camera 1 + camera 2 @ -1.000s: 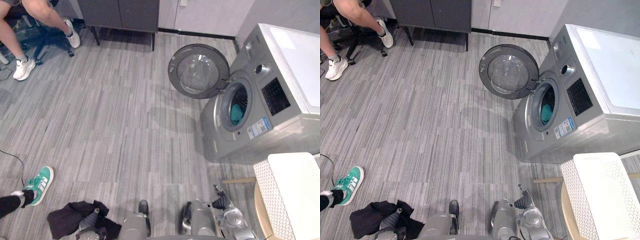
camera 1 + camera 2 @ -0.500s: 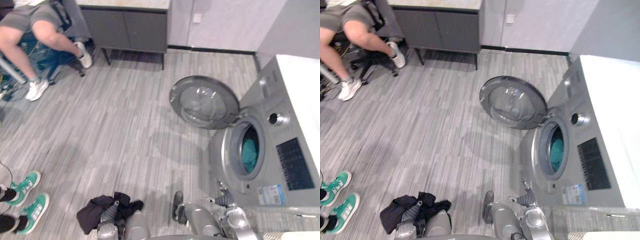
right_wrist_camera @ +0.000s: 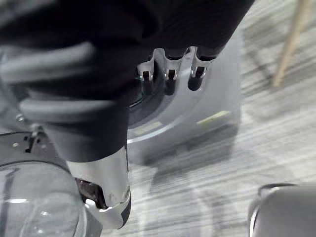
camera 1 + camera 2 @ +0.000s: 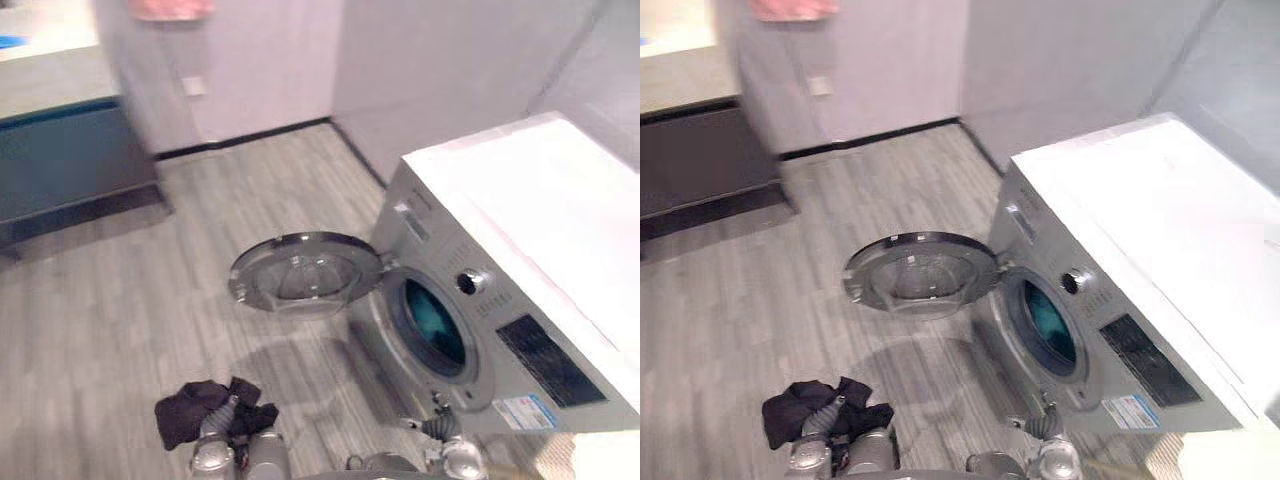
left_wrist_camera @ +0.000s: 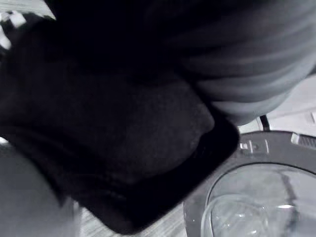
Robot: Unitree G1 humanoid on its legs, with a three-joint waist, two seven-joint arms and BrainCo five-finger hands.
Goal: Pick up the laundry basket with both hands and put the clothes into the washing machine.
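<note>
1. Since half a second ago the whole head view has swung. The camera moved, not the things, and I now see the washing machine (image 4: 500, 300) more from its front. The dark garment (image 4: 180, 412) is still at my left robot hand (image 5: 247, 59).
2. That garment is black and crumpled, bunched low at the left of the head view over the grey plank floor (image 4: 100, 330), well apart from the machine.
3. In the left wrist view the cloth drapes right over the fingers, but that robot hand is closed, pinching it.
4. My right robot hand (image 3: 169, 75) hangs near the machine's front. Its fingers are loose in a row with the thumb apart, and there is nothing between them.
5. The machine is silver-grey with a white top, and its round door (image 4: 305, 272) stands swung wide open toward the left.
6. Inside the drum lies a teal cloth (image 4: 432, 322), seen through the open port.
7. At the lower right edge of the head view sits what looks like a corner of the white laundry basket (image 4: 595, 455). The frame cuts it off, so its contents are out of my sight.
8. A dark cabinet (image 4: 60, 160) stands by the far wall, and a pink blur (image 4: 170, 8) at the top edge is too smeared for me to name.
</note>
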